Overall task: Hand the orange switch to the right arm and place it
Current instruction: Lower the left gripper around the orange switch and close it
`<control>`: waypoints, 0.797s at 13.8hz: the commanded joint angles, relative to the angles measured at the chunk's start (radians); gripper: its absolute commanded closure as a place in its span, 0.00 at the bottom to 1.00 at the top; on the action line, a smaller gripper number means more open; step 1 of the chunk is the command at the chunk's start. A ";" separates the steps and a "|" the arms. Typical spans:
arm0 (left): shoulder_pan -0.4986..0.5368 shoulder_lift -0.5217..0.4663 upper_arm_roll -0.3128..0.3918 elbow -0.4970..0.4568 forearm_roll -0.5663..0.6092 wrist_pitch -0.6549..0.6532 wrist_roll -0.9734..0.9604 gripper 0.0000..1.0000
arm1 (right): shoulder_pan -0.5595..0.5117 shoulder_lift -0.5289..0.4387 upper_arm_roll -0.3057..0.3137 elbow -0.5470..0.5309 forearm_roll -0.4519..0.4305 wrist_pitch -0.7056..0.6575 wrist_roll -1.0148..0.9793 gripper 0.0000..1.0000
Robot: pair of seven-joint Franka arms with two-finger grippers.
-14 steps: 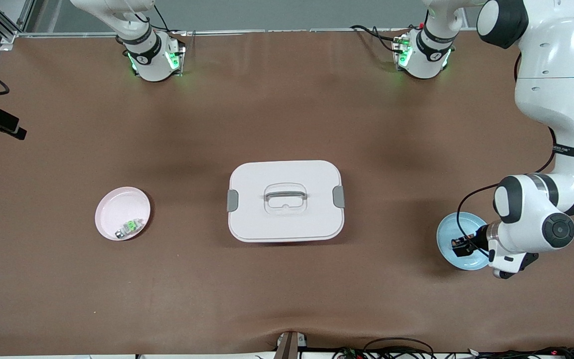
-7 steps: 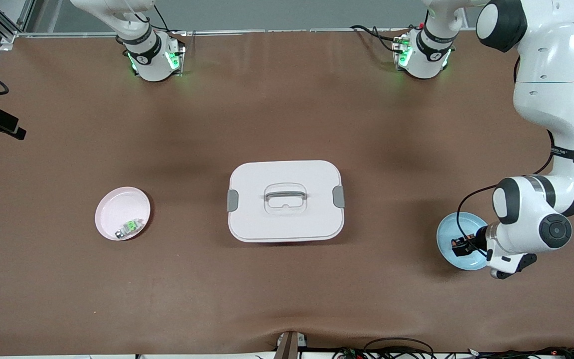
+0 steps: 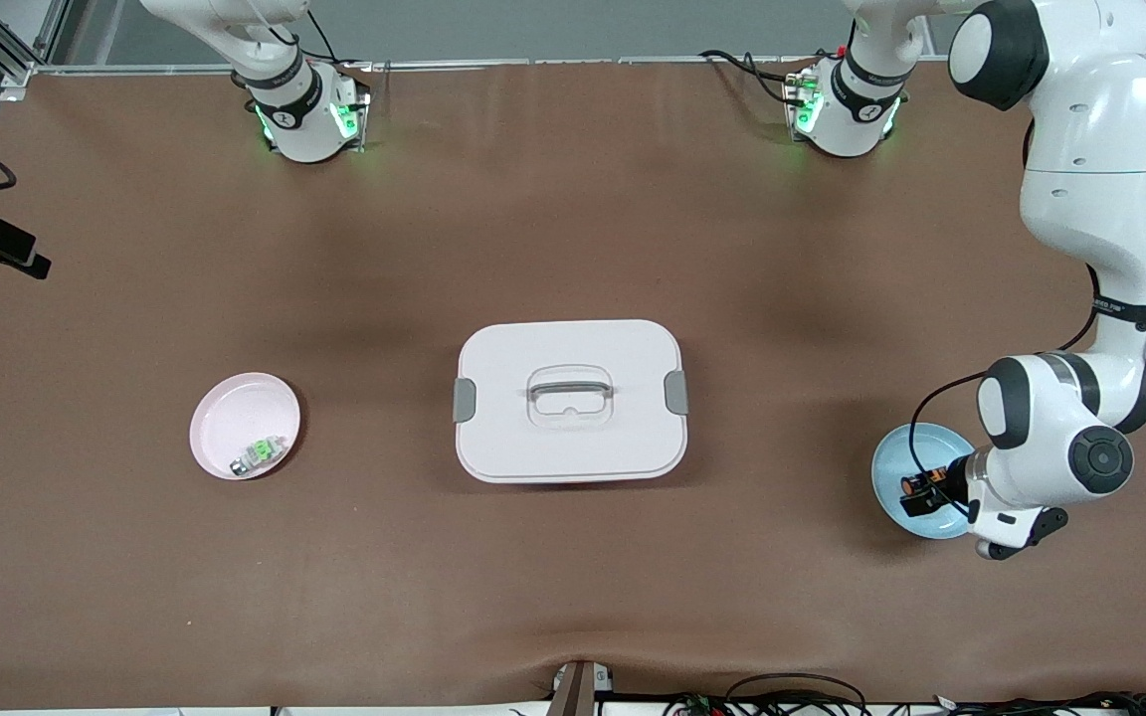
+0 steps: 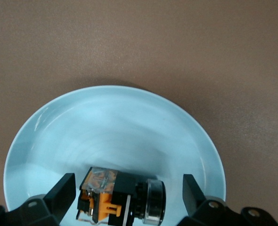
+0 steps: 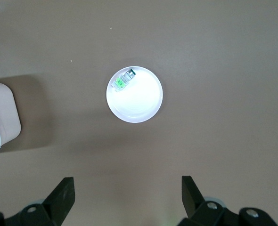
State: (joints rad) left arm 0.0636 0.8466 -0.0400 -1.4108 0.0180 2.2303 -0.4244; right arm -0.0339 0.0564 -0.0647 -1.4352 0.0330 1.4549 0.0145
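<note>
We are seeing lots of bare brown table [image 3: 832, 298] around the blue plate [image 3: 893, 467], with the white box [image 3: 569, 400] well apart at its 9 o'clock. The orange switch [image 4: 122, 197] is lying in the plate between the left gripper's [image 4: 127, 195] wide-apart fingers [image 4: 63, 190], and its orange cap is showing more now. The right gripper [image 5: 127, 195] is waiting high over the pink plate [image 5: 141, 106], fingers apart.

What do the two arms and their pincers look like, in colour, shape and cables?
Both arms are glossy white with rounded segments. The left arm has dark grey joint caps, small dark lettering near its black wrist band, and a thin black cable looping toward its black left pincer. Both bases glow green. The pincer fingers are black, flat and wedge-shaped; the right pincer matches.
</note>
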 commanded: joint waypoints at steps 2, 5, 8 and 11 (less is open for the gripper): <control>-0.004 0.009 0.005 0.009 0.016 0.012 -0.011 0.00 | -0.014 -0.006 0.008 -0.002 -0.001 0.004 0.008 0.00; -0.005 0.006 0.005 -0.002 0.014 0.014 -0.011 0.00 | -0.014 -0.006 0.008 -0.002 -0.001 0.004 0.008 0.00; -0.016 0.005 0.005 -0.005 0.019 0.014 -0.046 0.00 | -0.014 -0.006 0.008 -0.002 -0.001 0.004 0.008 0.00; -0.022 0.005 0.005 -0.004 0.019 0.014 -0.056 0.00 | -0.012 -0.006 0.008 -0.002 -0.001 0.004 0.008 0.00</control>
State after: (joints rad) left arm 0.0499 0.8475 -0.0408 -1.4166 0.0180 2.2334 -0.4585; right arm -0.0354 0.0564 -0.0648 -1.4352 0.0330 1.4550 0.0145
